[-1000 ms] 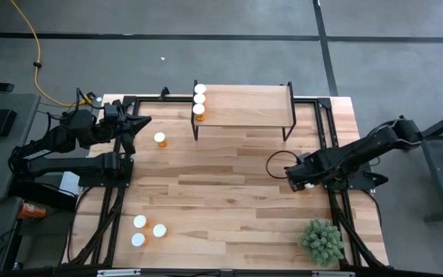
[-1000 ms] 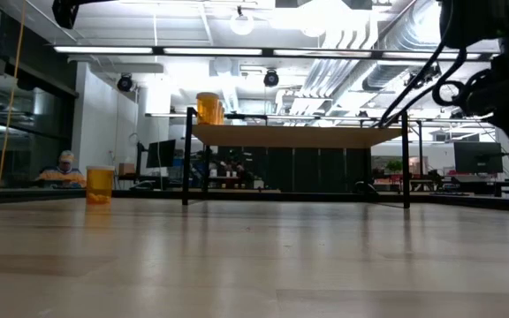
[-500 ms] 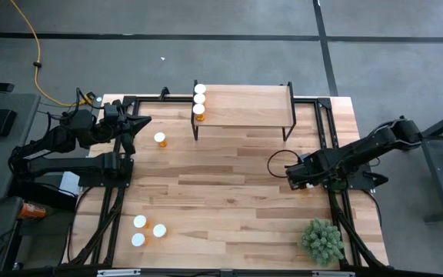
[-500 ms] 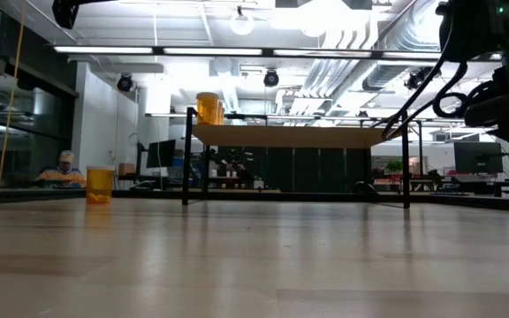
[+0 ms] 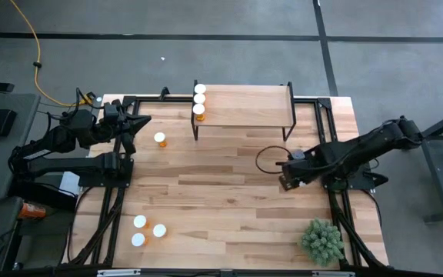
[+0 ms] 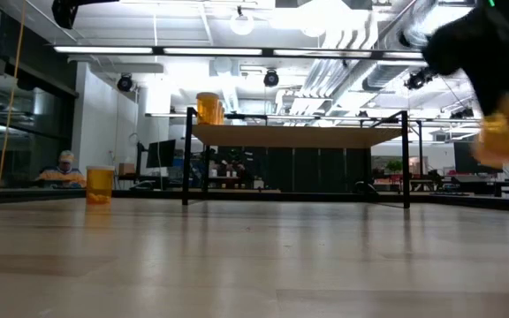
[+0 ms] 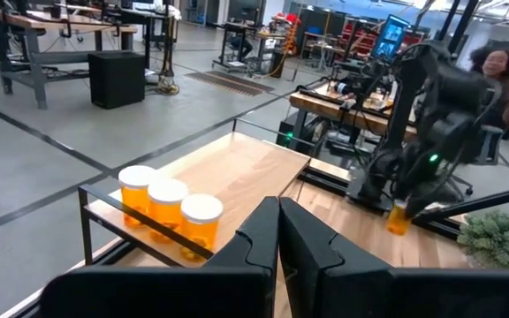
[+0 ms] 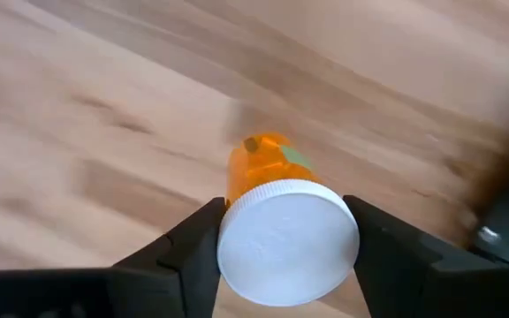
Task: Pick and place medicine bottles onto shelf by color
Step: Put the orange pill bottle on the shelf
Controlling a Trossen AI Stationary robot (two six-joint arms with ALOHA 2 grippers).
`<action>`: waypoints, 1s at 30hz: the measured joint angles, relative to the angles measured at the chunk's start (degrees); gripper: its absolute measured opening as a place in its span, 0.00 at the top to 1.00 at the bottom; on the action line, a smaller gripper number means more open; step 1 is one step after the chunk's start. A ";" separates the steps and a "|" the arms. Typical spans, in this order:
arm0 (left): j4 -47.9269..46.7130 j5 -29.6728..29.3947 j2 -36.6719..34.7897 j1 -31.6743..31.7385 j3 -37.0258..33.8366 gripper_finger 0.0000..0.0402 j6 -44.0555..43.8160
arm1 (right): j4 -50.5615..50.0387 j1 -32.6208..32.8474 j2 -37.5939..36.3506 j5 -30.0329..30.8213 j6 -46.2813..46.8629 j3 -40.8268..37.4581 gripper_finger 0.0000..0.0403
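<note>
Over the right side of the wooden surface (image 5: 229,181), my right hand (image 8: 281,243) pinches a small, light, slick amber plastic pill bottle (image 8: 277,221) by its white cap, lifted clear.

My right gripper (image 5: 286,181) has closed from wide open onto a medicine bottle (image 8: 277,199), its fingers (image 8: 197,243) now pressing the white cap; it has lifted the bottle clear of the bench (image 5: 221,200) and shifted toward the bench's middle.
</note>
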 joint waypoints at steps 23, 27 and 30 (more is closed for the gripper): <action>0.03 -0.01 0.00 0.00 0.00 1.00 -0.20 | -3.36 -14.35 22.68 12.56 -40.48 48.50 0.51; 0.04 0.00 0.00 0.00 0.00 1.00 -0.56 | -6.42 -17.54 27.32 12.56 -44.70 55.30 0.51; 0.03 0.02 0.00 0.00 0.00 1.00 -1.49 | -8.36 -19.66 29.77 12.67 -46.84 58.54 0.51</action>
